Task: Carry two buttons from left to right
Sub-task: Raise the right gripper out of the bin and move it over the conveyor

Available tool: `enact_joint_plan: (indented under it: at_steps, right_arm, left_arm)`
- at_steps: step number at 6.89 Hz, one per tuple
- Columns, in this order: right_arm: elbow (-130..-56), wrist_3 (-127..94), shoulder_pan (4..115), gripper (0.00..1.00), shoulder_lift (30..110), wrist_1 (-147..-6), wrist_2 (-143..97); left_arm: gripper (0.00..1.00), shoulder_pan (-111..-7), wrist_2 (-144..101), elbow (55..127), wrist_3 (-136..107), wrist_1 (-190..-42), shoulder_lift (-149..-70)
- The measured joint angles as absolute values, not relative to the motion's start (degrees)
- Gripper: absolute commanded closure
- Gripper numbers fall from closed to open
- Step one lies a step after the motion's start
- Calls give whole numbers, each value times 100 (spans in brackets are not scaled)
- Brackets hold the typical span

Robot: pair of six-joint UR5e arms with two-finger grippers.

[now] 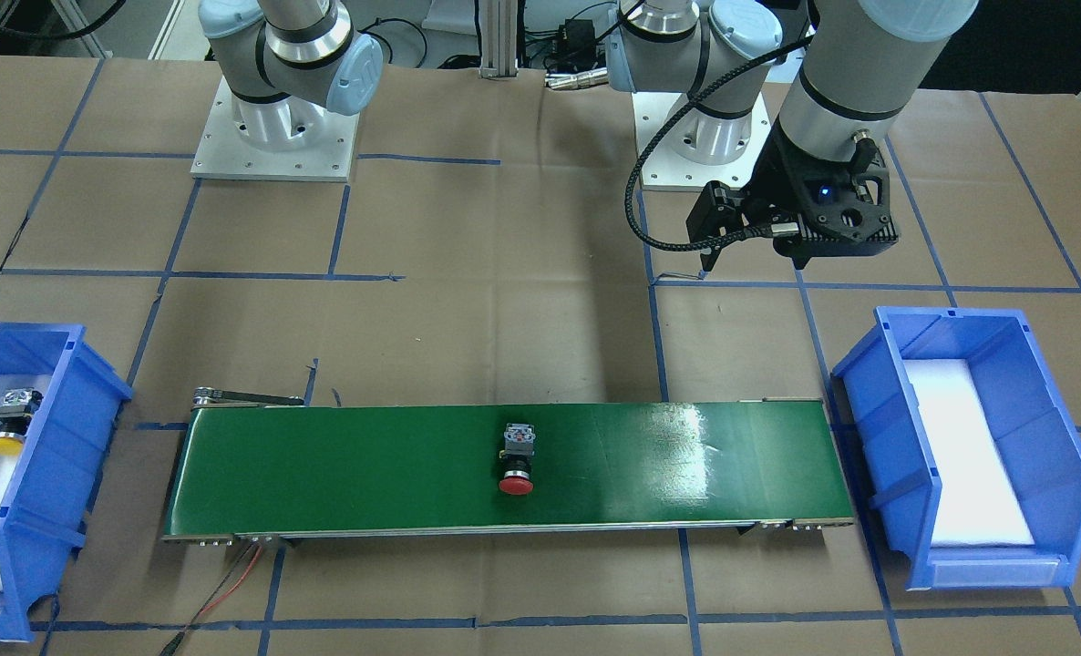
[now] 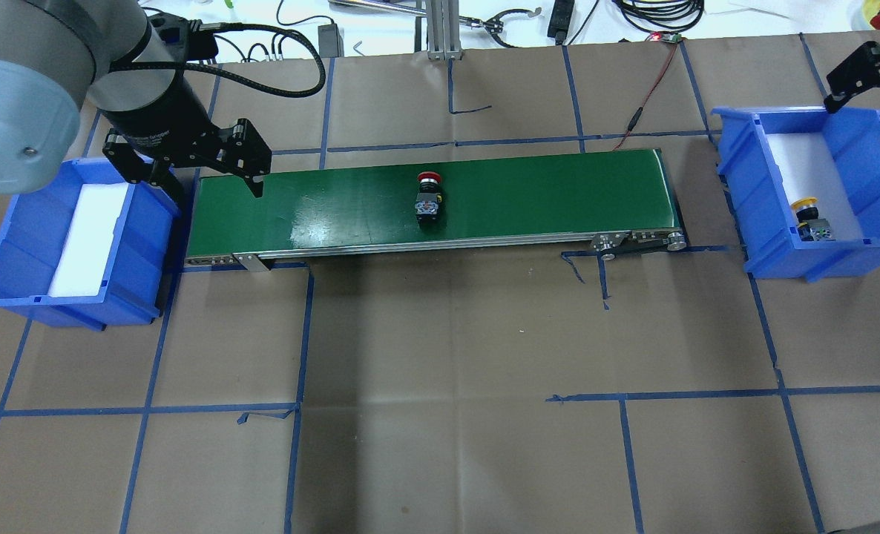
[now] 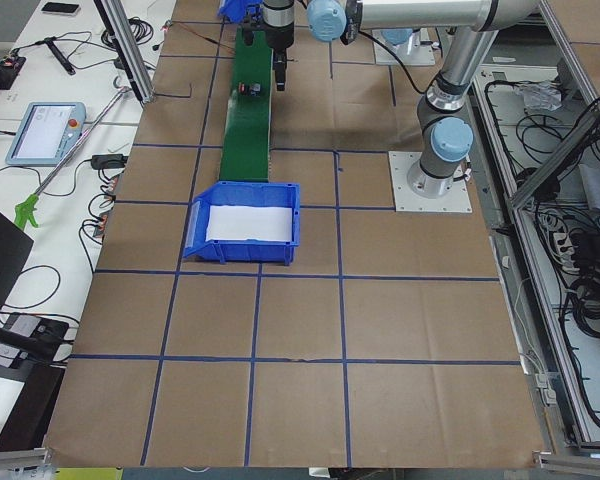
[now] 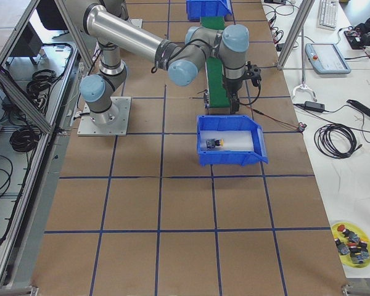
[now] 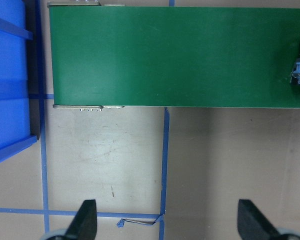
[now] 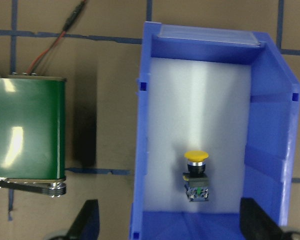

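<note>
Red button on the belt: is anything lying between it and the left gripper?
Nothing. In the overhead view only bare green belt runs between the left gripper, open near the left end, and the red button at mid-belt.

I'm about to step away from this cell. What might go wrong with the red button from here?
The red button lies on its side midway along the green belt; its round cap could let it roll or skew before pickup. Bare table shows between the belt's end and the right bin, so an uncaught button might drop there.
</note>
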State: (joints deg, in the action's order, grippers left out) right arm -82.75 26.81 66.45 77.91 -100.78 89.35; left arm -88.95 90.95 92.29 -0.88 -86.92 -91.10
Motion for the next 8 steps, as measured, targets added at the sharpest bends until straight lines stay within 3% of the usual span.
enact_joint_plan:
  at_steps: [4, 8]
  right_arm:
    - [-8020, 865, 8613, 0, 7986, -9368, 9530]
    - [-8279, 418, 9328, 0, 8124, -9373, 9514]
  left_arm:
    - [0, -8894, 9093, 9229, -88, -8691, -9112]
    - [0, -8895, 9091, 9236, -88, -8692, -9103]
